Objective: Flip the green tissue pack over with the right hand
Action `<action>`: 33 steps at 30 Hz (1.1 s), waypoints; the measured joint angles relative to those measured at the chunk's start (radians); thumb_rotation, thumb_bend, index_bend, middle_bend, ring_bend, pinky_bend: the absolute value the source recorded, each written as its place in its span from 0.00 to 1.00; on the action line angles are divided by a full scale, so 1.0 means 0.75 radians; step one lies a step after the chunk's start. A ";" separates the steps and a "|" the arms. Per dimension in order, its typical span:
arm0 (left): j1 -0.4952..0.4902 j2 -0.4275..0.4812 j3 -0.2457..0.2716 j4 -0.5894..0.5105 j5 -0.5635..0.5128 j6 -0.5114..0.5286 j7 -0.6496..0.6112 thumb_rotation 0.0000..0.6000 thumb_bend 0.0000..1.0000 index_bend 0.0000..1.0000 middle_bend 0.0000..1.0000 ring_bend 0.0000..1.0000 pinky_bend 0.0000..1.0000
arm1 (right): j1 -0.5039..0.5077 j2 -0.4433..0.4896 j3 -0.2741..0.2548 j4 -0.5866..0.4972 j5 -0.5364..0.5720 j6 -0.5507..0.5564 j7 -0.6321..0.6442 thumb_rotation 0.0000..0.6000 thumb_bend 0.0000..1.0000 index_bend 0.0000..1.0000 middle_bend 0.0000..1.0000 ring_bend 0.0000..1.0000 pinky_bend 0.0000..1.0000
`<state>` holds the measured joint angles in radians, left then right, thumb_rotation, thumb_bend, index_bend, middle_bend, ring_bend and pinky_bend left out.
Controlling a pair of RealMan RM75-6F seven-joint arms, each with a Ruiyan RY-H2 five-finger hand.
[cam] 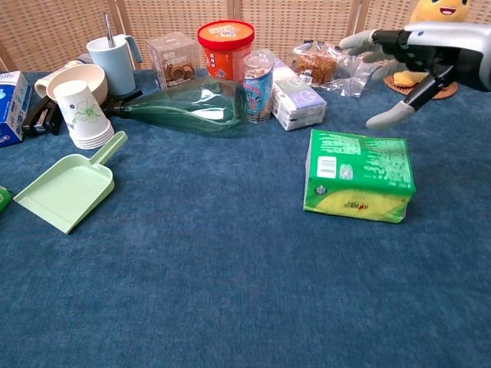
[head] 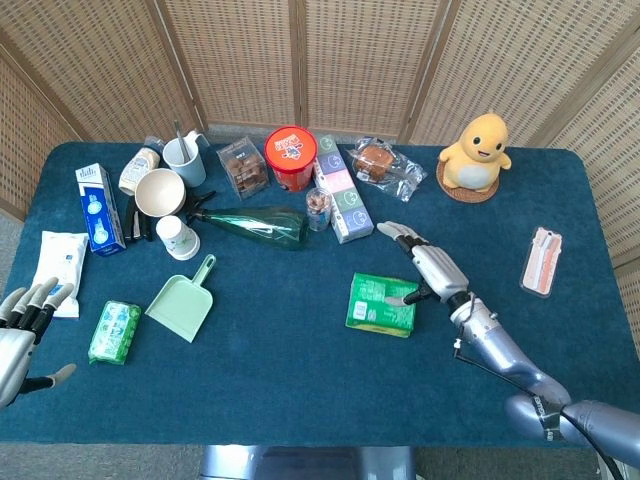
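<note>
Left hand (head: pixel 25 335) at the near left edge of the bench (head: pixel 300 400), fingers spread, holding nothing, just off a white wipes pack (head: pixel 58 270). Small green packet (head: pixel 115 331) lies near it, pale green dustpan (cam: pixel 67 188) just beyond. Green tissue pack (cam: pixel 359 175) lies flat on the blue cloth, right of centre, printed label panel facing up, yellow-marked edge toward the chest camera. Right hand (cam: pixel 410 57) raised above and behind the pack, fingers fanned wide, empty; thumb tip looks apart from the pack in the chest view, contact uncertain from the head view. Farther back: green glass bottle (cam: pixel 188 107) on its side, stacked paper cups (cam: pixel 83 113), red-lidded tub (cam: pixel 225 47), yellow plush toy (head: pixel 476 150) at far right.
</note>
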<state>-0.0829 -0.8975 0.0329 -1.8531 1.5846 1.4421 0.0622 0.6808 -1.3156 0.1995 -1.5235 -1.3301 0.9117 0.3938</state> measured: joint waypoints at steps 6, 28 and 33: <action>0.000 -0.002 0.000 -0.001 0.002 0.000 0.006 1.00 0.04 0.00 0.00 0.00 0.00 | -0.059 -0.016 -0.043 0.050 -0.113 0.158 -0.098 1.00 0.00 0.00 0.00 0.00 0.12; -0.011 -0.024 0.007 0.006 0.025 -0.015 0.053 1.00 0.04 0.00 0.00 0.00 0.00 | -0.527 -0.024 -0.201 0.098 -0.235 0.836 -0.606 1.00 0.00 0.04 0.00 0.00 0.07; -0.018 -0.033 0.000 0.024 0.039 -0.008 0.055 1.00 0.04 0.00 0.00 0.00 0.00 | -0.589 -0.023 -0.197 0.080 -0.259 0.923 -0.634 1.00 0.00 0.04 0.00 0.00 0.07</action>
<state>-0.0967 -0.9223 0.0328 -1.8350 1.6139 1.4363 0.1037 0.2389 -1.3326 0.0518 -1.4633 -1.5246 1.6039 -0.0821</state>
